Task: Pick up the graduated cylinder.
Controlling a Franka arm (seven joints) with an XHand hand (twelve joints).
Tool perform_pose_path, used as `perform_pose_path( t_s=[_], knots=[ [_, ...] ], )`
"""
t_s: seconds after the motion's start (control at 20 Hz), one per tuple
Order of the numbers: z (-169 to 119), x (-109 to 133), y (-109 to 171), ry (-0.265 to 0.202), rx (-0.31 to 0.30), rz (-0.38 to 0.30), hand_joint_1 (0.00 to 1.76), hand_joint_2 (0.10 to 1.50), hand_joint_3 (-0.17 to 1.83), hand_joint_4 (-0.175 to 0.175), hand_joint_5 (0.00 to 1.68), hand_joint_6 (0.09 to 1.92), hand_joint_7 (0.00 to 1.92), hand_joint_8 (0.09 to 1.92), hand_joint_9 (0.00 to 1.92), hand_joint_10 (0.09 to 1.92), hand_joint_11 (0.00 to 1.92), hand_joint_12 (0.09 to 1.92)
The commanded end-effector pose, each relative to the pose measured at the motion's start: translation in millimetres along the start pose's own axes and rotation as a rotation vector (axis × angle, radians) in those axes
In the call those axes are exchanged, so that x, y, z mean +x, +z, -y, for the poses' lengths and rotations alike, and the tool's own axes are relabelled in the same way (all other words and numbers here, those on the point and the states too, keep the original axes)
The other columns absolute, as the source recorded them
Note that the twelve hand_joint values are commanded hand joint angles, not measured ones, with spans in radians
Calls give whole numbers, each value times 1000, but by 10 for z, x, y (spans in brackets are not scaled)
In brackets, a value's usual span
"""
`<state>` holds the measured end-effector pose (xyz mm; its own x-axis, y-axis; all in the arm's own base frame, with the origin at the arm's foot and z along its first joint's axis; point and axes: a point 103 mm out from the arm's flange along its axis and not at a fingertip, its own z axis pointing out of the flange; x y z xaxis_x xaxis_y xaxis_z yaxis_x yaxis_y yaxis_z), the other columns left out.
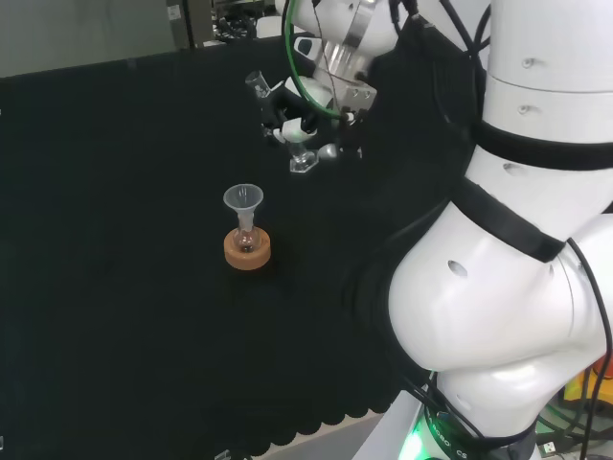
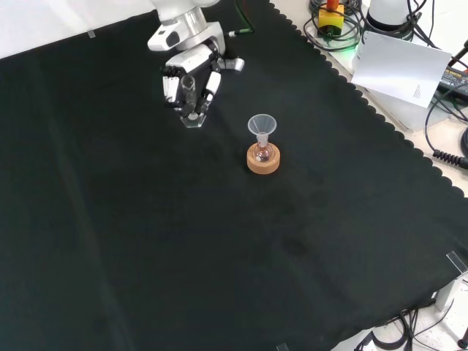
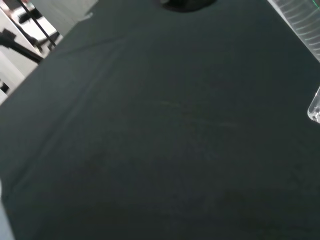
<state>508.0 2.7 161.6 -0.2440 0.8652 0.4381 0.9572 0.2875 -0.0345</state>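
My hand (image 2: 191,77) had its fingers curled around the graduated cylinder (image 2: 191,102); I feared the tilted glass could slip out during lifting.

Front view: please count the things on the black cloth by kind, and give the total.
Graduated cylinder, clear, in the hand: 1
Funnel, clear: 1
Small flask under the funnel: 1
Cork ring stand: 1
Total: 4
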Motion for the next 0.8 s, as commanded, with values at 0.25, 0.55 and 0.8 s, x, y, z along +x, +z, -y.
perform_pose_path(
  t_s=[0.25, 0.55, 0.8],
  knots=[
    [599, 64, -166, 47, 115, 125, 1261, 1114, -2, -175, 971, 1008, 1001, 1000, 1340, 203, 1141, 854],
    [857, 61, -186, 67, 175, 194, 1262, 1113, -2, -175, 973, 1004, 1003, 997, 1343, 197, 1142, 852],
    [1067, -7, -144, 80, 237, 246, 1262, 1112, -1, -175, 974, 1002, 1004, 995, 1345, 191, 1143, 850]
  ],
)
